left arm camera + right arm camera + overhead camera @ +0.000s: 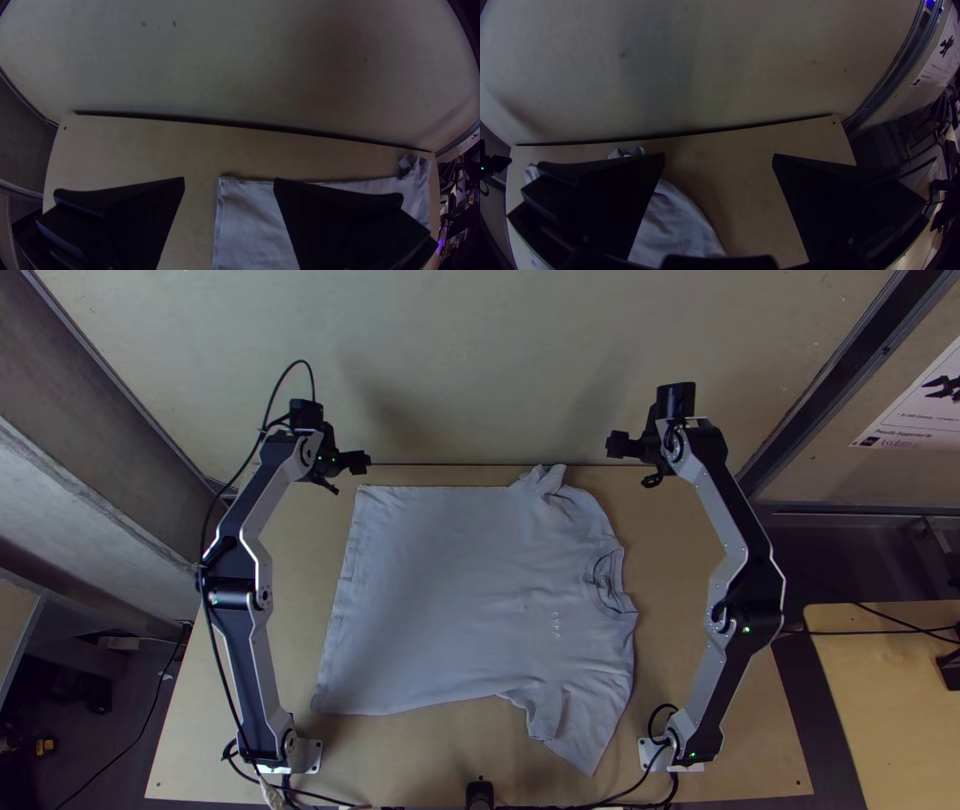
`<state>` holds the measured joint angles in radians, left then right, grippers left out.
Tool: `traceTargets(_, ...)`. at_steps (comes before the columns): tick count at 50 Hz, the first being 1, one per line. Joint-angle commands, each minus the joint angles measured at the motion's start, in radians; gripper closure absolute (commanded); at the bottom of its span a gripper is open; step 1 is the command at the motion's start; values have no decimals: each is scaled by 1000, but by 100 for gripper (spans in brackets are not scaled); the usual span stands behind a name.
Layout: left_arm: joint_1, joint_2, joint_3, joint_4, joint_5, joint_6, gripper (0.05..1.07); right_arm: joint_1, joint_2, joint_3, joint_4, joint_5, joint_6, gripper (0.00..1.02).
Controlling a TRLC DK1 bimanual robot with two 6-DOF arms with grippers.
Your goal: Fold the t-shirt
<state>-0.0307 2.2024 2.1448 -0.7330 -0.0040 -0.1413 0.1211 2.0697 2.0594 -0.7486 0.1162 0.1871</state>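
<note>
A pale grey-blue t-shirt (pixel 440 590) lies spread on the table, hem toward the left and collar toward the right. Its far sleeve is crumpled at the table's far edge; the near sleeve has creases. Off the shirt's far left corner is my left gripper (pixel 352 475), open and empty. Beyond the collar side, my right gripper (pixel 631 464) is also open, holding nothing. In the left wrist view the left gripper (pixel 229 179) has a corner of the t-shirt (pixel 250 215) between its fingers' outlines. The right wrist view has the right gripper (pixel 719 154) apart from the t-shirt (pixel 675 225).
Bare strips of the wooden table (pixel 730 690) run along both sides of the shirt. A pale wall (pixel 480 370) rises behind the far edge. Cables run beside the left arm and across the near edge. Another wooden table (pixel 880 700) stands at the right.
</note>
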Motion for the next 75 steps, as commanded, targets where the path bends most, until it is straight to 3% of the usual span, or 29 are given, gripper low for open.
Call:
traceTargets(1,-8,59,69,-14,-11,3,24,3,63,77,-38,-3,26,4)
traceTargets(12,-17,138,96,-17,-33,17,24,-3,147,211,-103,-1,49,4)
traceTargets(36,-38,226,99,-43,-93,45,25,-15,198,245,-103,-1,94,4)
traceTargets(38,-40,232,99,-51,-96,54,35,-18,198,243,-103,-1,95,4)
traceTargets(41,-40,240,101,-43,-111,55,62,-18,201,242,-104,-1,100,4)
traceTargets(47,-37,243,109,-40,-110,57,105,-18,213,240,-110,-3,104,4)
traceTargets(61,-38,175,109,-63,-99,49,105,-8,268,252,-107,-6,92,4)
traceTargets(66,-32,146,107,-83,-99,51,104,6,285,252,-120,-58,54,9)
traceTargets(75,-21,123,106,-98,-97,57,104,40,323,252,-141,-90,28,9)
